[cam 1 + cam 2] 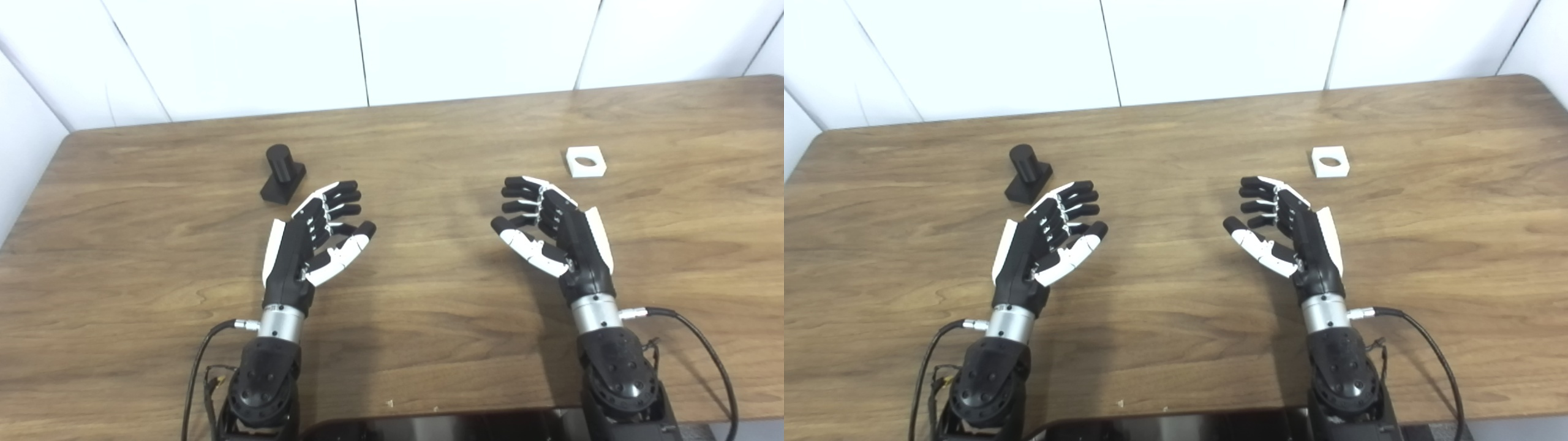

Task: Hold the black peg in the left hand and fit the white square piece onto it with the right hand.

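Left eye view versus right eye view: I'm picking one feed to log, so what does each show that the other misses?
The left eye view shows more of the side wall panel left of the table. Only the right eye view shows the table's rounded far right corner. Both share the black peg on its base, the white square piece lying flat, and the left robot hand and right robot hand, open and holding nothing.
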### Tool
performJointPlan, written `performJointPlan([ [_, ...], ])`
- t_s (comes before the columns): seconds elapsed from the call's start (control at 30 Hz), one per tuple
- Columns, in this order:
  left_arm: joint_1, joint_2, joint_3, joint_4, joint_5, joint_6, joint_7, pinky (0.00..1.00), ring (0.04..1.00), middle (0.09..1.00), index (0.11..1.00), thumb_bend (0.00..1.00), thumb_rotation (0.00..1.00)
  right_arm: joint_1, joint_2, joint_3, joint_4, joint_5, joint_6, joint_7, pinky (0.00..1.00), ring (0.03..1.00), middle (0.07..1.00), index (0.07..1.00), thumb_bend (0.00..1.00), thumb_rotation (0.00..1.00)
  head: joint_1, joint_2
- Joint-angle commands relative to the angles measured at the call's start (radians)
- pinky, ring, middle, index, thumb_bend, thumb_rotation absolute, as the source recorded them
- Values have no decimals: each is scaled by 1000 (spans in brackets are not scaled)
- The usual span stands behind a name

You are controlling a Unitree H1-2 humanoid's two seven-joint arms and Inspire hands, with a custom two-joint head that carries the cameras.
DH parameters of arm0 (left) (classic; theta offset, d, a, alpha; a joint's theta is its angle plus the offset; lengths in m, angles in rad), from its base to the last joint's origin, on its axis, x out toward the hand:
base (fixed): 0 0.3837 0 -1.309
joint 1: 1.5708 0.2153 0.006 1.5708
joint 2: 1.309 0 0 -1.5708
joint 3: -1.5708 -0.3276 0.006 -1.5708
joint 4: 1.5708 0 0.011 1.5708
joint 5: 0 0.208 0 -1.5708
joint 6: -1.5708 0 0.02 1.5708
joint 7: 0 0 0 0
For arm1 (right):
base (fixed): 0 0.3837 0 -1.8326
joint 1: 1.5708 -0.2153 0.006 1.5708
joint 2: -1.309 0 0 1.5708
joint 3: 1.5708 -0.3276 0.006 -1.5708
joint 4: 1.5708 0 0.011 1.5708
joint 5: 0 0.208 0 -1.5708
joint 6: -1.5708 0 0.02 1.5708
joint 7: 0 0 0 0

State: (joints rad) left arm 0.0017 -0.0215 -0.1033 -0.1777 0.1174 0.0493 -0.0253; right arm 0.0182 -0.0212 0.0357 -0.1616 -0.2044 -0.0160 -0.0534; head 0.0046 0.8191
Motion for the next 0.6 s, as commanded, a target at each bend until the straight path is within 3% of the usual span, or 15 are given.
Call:
performJointPlan([
  [0.0,-26,-2,-1,-18,-5,-19,-1,591,725,758,743,568,251,-15,3,-1,-31,3,-30,-6,564,663,713,717,636,304,1,1],
  [0.33,-27,-2,-7,-17,7,-20,1,597,732,764,747,551,250,-13,2,-4,-34,3,-27,-8,566,662,713,716,635,300,11,1],
  [0.57,-25,-23,-32,-13,43,-3,16,624,747,775,755,555,252,-9,-25,-26,-27,31,-43,5,564,662,717,718,626,313,164,-13],
])
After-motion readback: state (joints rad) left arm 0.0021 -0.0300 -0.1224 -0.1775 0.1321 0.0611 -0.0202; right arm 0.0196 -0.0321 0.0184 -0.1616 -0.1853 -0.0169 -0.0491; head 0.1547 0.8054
